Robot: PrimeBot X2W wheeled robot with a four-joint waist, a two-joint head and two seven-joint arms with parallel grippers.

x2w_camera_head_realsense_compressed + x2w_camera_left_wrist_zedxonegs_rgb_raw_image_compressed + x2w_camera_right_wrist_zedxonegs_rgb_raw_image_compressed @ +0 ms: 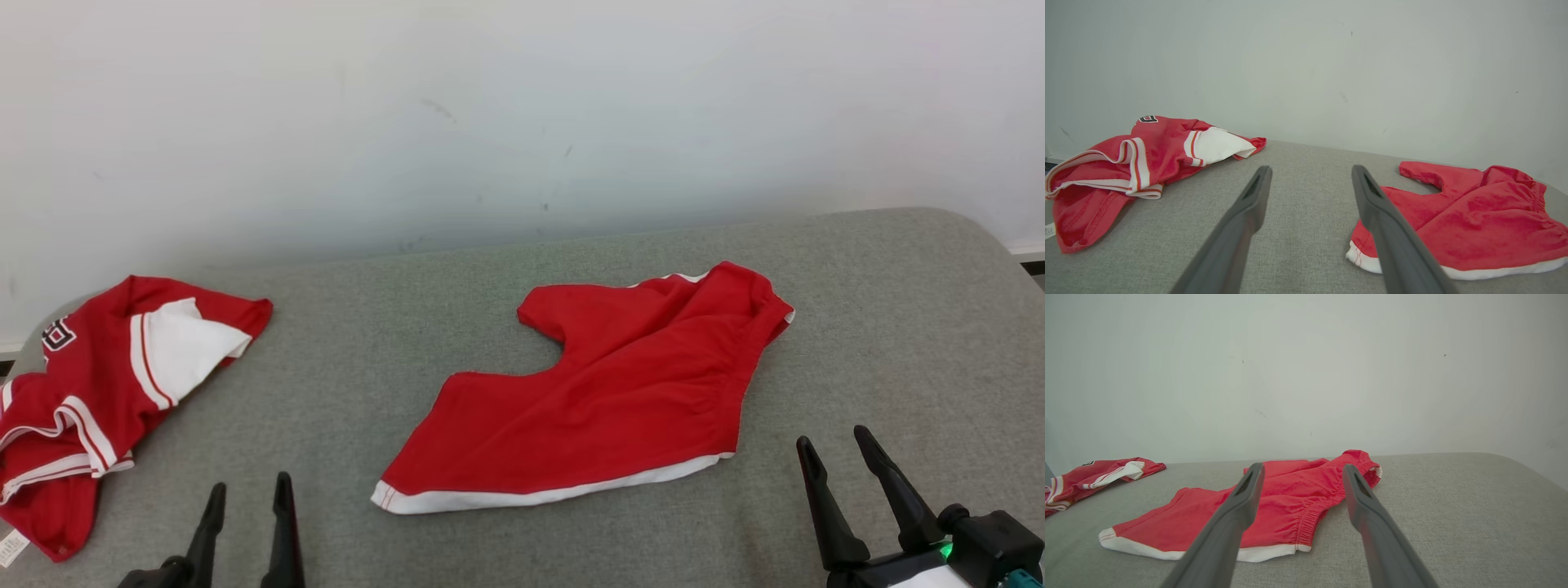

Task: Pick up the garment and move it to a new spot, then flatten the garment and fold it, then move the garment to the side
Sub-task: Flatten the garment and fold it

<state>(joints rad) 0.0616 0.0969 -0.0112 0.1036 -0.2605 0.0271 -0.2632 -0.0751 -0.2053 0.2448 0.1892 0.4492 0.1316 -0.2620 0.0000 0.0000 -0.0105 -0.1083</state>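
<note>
Note both left tool and right tool spread wide and empty, short of the red shorts lying rumpled mid-way on the grey padded surface. Beware pinching only the top layer near the bunched waistband: likely lifts lopsided, drags creases along. Beware too a shallow bite at the white hem, slipping out mid-carry, or straying to the crumpled jersey at far left.

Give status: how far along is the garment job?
Done: shorts lie spread in the middle, waist end rumpled, no clear fold. In hand: nothing; left gripper and right gripper open, clear of cloth. Left: smoothing, folding, moving aside. A jersey lies crumpled at far left.
</note>
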